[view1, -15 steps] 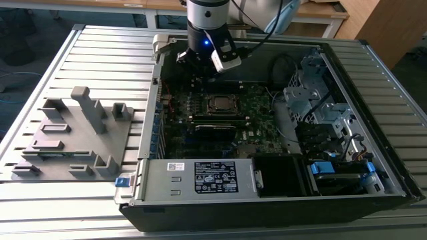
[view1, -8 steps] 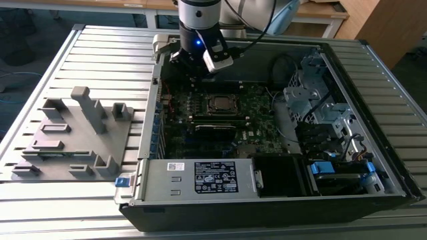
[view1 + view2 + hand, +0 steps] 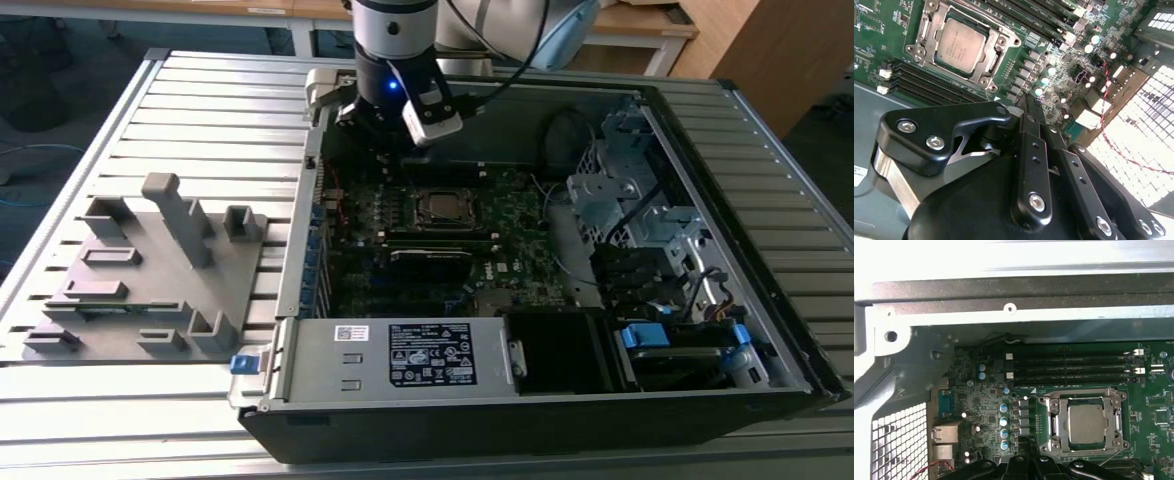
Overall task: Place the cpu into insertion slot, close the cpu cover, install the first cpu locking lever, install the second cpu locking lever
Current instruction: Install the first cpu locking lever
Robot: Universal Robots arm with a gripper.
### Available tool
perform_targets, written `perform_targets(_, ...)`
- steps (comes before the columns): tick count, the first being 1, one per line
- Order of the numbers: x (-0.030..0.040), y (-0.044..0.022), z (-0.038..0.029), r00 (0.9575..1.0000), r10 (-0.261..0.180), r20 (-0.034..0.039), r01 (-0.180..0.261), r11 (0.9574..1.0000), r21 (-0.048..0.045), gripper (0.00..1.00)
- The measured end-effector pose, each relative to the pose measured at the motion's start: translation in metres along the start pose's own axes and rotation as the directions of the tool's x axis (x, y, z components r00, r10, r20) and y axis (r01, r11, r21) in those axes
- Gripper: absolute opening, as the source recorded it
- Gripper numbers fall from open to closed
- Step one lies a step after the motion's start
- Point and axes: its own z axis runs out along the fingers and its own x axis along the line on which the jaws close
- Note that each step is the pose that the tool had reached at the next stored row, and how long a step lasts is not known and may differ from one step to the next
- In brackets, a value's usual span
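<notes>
The cpu lies flat in the insertion slot on the green board, its silvery top showing through the window of the cpu cover, which lies down over the chip's edges. In the first wrist view the cpu sits inside the cpu cover. A thin locking lever runs beside the socket. In the exterior view the socket with the cpu is in the middle of the board. My gripper hangs above the board beside the socket, fingers together, holding nothing. The exterior view shows the gripper beyond the socket, near the case's rear wall.
The open computer case lies on a slatted metal table. Black memory slots run alongside the socket. A power supply and drive bays fill the case. A grey fixture block stands at the exterior view's left.
</notes>
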Motion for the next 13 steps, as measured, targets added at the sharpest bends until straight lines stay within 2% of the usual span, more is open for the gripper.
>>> perform_targets(2,0.0014,-0.0005,0.0000,1.0000,0.000,-0.0007,0.000,0.9999,-0.0143,0.10)
perform_targets(7,0.0032,-0.0018,0.0000,1.0000,0.001,-0.0032,-0.001,0.9981,-0.0624,0.10)
perform_targets(11,0.0037,-0.0029,0.0001,1.0000,0.001,-0.0044,-0.002,0.9966,-0.0825,0.10)
perform_targets(13,0.0040,-0.0035,0.0005,1.0000,0.001,-0.0047,-0.002,0.9961,-0.0883,0.10)
